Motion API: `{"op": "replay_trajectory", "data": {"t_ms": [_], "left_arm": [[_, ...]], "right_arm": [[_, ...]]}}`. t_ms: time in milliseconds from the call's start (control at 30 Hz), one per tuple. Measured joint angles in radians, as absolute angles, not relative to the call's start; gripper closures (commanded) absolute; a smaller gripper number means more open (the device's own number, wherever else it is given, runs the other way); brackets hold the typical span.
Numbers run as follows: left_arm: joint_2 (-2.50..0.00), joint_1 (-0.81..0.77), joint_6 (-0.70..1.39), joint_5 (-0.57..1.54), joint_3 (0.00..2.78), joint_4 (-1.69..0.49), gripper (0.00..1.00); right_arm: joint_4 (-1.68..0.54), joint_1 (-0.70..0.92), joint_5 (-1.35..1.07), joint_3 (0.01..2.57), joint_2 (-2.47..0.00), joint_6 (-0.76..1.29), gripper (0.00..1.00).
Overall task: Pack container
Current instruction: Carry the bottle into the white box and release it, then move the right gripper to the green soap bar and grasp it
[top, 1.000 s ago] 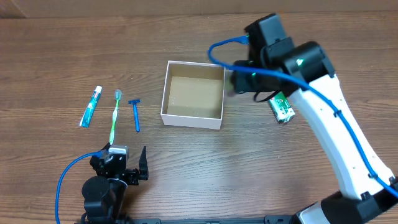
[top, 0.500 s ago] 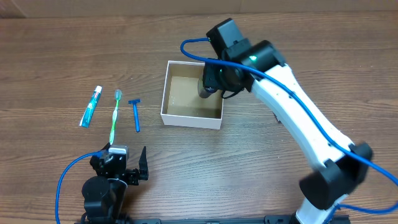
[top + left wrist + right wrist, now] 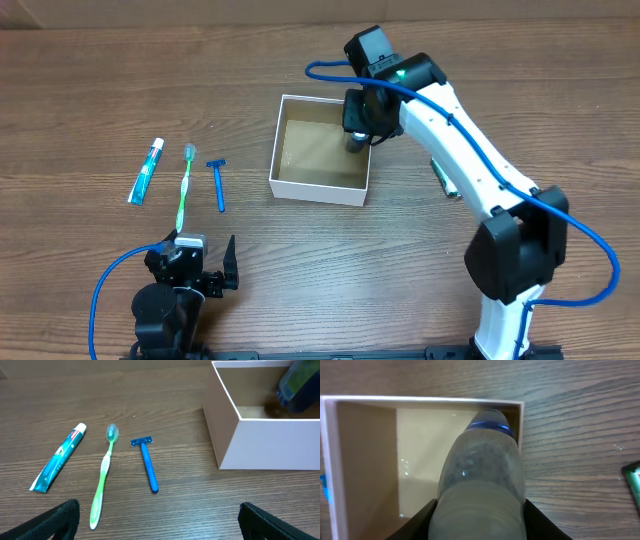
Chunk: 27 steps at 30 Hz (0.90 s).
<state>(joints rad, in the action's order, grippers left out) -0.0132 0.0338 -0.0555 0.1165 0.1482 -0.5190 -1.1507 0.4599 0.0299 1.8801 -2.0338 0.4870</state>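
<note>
The container [image 3: 318, 188], a square white box with a brown inside, sits at table centre; it also shows in the left wrist view [image 3: 260, 445] and the right wrist view [image 3: 365, 460]. My right gripper [image 3: 358, 125] is shut on a grey-clear bottle [image 3: 480, 475] with a blue band, held over the box's right inner edge, its tip down inside. My left gripper [image 3: 195, 275] is open and empty near the front edge, its fingertips at the bottom corners of the left wrist view [image 3: 160, 525].
A toothpaste tube [image 3: 146, 171], a green toothbrush [image 3: 185, 184] and a blue razor [image 3: 218, 184] lie in a row left of the box. A green packet [image 3: 446, 178] lies right of the box, partly hidden under my right arm.
My right gripper carried the bottle from right of the box to over its right inner side. The box shifted slightly right. The left arm stayed still.
</note>
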Motion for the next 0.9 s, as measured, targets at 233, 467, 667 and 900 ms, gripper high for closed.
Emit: {"op": "replay_trajectory", "data": {"t_ms": [233,467,667,900], "left_arm": [[-0.013,0.034,-0.056,0.117,0.148,-0.519,0.00],[-0.013,0.034,-0.056,0.117,0.148,-0.519,0.00],[-0.013,0.034,-0.056,0.117,0.148,-0.519,0.00],[-0.013,0.034,-0.056,0.117,0.148,-0.519,0.00]], "right_arm": [[-1.142,0.461,0.029,1.882,-2.071,0.458,0.19],[-1.273,0.461,0.011,1.974,-2.064,0.425,0.13],[-1.454,0.454,0.060,2.113,-1.922,0.416,0.04],[-1.593,0.293,0.118,2.157,-1.757,0.414,0.05]]}}
